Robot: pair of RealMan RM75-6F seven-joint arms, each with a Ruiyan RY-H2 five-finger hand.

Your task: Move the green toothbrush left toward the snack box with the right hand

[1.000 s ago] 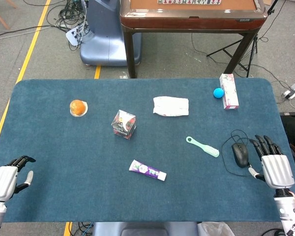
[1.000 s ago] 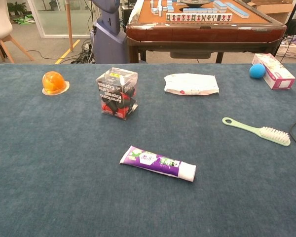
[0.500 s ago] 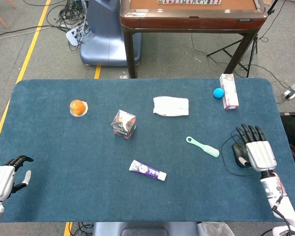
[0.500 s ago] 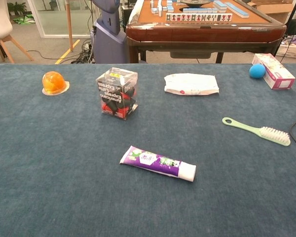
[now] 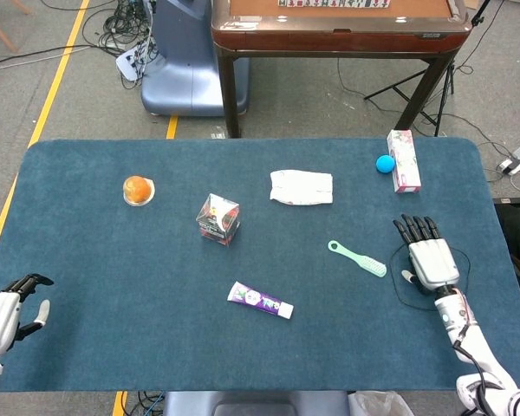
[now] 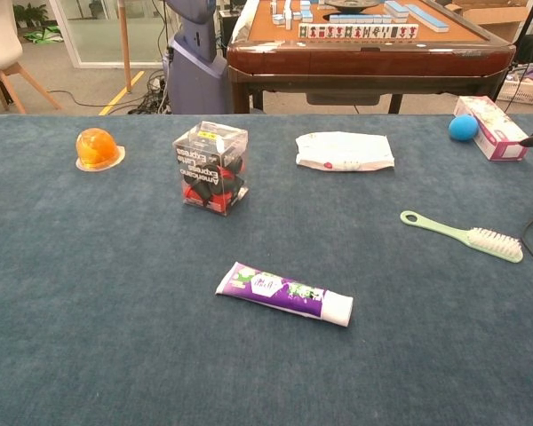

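Silver-backed and empty, the right hand (image 5: 429,260) hovers near the table's right edge with fingers spread, just right of the green toothbrush (image 5: 358,258), which lies flat, bristle end nearest the hand. This looks like the approach step; nothing is grasped yet. Next it must lower onto the handle and carry it left toward the snack box (image 5: 217,217), mid-table. The left hand (image 5: 2,314) idles, loosely curled and empty, off the front-left corner.
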